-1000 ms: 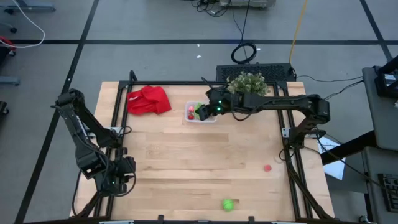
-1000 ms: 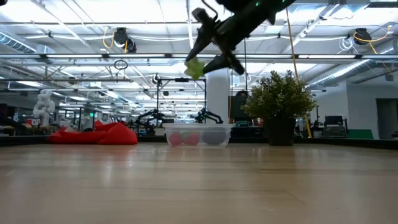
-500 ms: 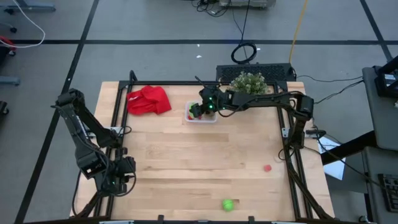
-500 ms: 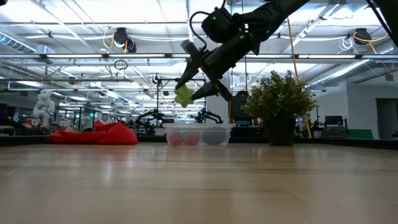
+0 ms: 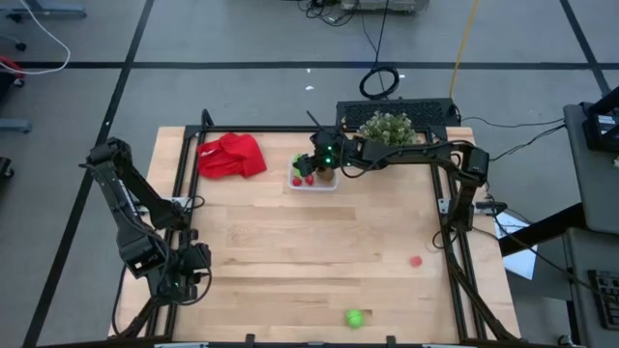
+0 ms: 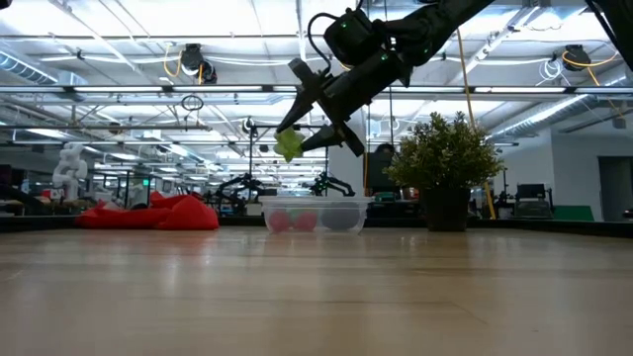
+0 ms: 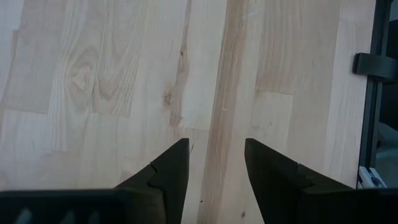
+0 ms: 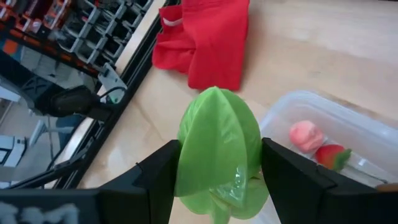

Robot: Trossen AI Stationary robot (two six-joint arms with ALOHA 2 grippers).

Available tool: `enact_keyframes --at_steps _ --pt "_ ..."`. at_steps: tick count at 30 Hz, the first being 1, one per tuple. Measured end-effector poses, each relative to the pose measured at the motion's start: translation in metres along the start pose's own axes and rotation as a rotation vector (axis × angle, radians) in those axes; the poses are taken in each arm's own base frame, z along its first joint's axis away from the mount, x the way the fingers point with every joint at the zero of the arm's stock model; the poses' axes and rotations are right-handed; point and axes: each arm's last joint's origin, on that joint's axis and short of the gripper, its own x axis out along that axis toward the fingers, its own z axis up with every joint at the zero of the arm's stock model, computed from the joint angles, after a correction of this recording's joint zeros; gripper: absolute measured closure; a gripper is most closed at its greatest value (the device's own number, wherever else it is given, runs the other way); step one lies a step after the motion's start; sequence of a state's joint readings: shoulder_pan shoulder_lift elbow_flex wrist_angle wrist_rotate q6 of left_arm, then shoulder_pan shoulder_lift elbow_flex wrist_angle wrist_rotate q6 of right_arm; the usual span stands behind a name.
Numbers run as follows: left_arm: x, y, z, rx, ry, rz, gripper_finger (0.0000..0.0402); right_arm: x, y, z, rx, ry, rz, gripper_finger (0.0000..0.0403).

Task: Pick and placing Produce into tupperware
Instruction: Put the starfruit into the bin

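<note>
Right gripper (image 6: pixel 297 138): held above the table's far edge, fingers clamped on a green piece (image 8: pixel 217 146).
Green piece: carried in the air, over the left end of the tupperware (image 6: pixel 315 214), not yet inside.
Key relation: the container opening is judged to lie below and slightly right of the piece in the low view.
Tupperware contents: a pink piece (image 8: pixel 306 135) and a strawberry (image 8: pixel 331 155) are seen.
Left gripper (image 7: pixel 215 168): parked at the near left corner, fingers apart, nothing between them.
</note>
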State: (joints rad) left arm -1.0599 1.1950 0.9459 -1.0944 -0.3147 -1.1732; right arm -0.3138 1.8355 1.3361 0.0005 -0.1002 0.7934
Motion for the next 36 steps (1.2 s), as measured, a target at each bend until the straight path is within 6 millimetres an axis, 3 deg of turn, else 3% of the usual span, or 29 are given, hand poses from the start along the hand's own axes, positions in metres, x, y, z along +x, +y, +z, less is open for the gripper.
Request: enact_keyframes --at_steps 24,36 --pt "0.0 0.0 0.0 -0.01 0.0 0.0 0.0243 0.0 -0.003 0.001 -0.066 -0.061 -0.084 0.02" --pt "0.0 0.0 0.0 -0.01 0.001 0.0 0.0243 -0.001 -0.012 -0.008 -0.069 0.019 -0.192 0.02"
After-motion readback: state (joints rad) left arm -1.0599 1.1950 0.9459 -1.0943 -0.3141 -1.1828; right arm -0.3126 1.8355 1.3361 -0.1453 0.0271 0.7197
